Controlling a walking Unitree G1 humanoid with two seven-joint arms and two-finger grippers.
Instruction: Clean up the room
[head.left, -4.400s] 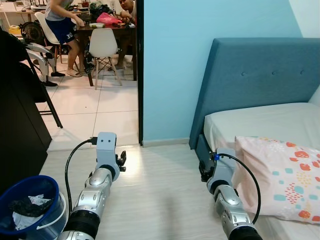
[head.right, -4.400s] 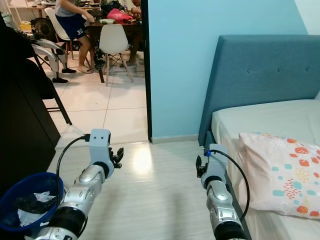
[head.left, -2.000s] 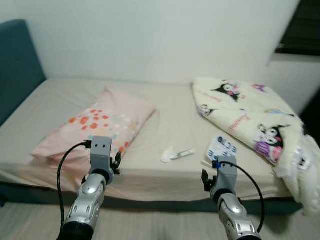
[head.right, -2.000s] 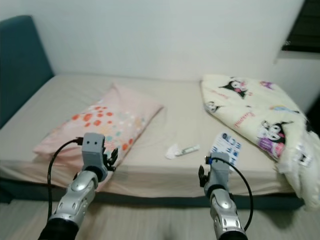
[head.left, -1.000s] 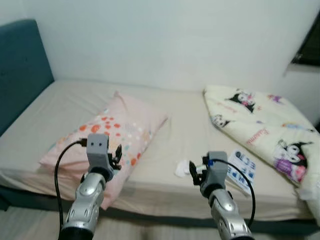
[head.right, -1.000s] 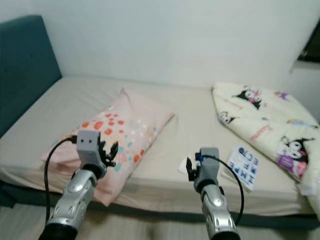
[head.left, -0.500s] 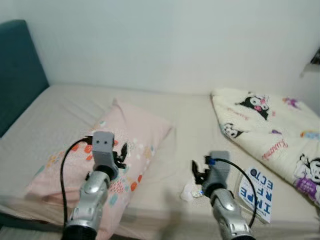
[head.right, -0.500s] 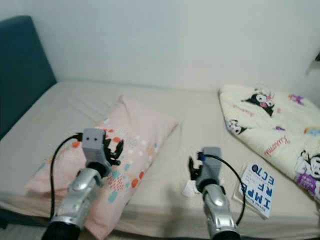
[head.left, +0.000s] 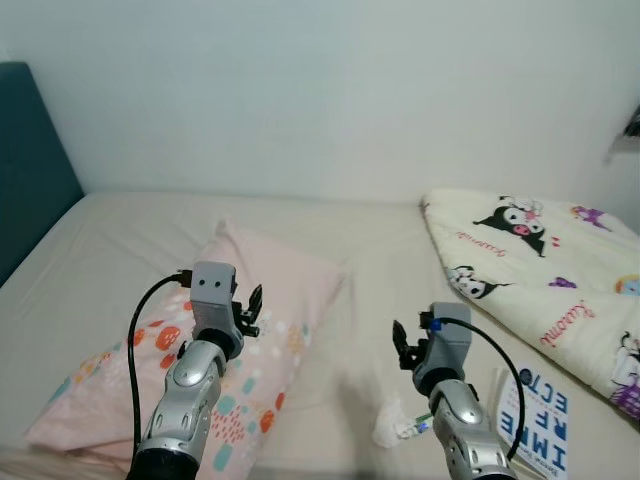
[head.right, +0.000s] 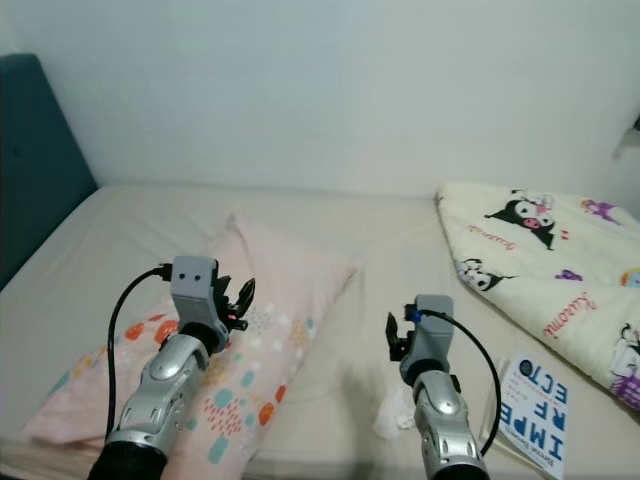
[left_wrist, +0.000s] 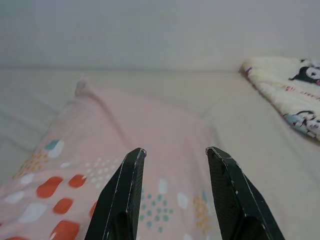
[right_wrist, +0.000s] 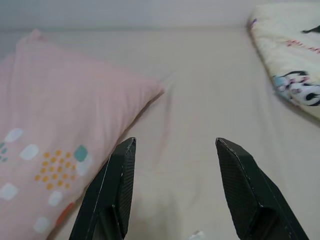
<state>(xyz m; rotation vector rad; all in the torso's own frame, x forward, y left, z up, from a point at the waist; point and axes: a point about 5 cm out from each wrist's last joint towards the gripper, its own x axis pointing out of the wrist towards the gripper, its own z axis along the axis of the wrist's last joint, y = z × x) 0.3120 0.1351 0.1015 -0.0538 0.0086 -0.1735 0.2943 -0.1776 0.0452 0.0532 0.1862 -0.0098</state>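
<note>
Nearest the camera, 2 silver arms reach out over the bed (head.left: 130, 225). The left gripper (left_wrist: 175, 152) hangs above 1 pink pillow (head.left: 280, 290) dotted with red, teal and white spots, its 2 black fingers (left_wrist: 122, 195) spread apart with nothing between them. The right gripper (right_wrist: 175, 142) is held over the bare beige sheet, its 2 fingers (right_wrist: 240, 185) likewise parted wide and holding nothing. Just below the right gripper on the sheet lies 1 crumpled white tissue (head.left: 390, 428), with 1 small tube (head.left: 414, 428) touching it, partly hidden by the arm. To the right of those, near the lower corner of the head views, sits 1 white leaflet (head.right: 533, 412) with large blue letters, lying flat near the edge of 1 cream blanket (head.left: 540, 260) printed with cartoon characters, which is heaped on the right side of the mattress. Farther back, 1 dark blue headboard (head.left: 30, 160) stands at the left end of the bed, and a plain pale wall (head.left: 330, 90) runs behind.
</note>
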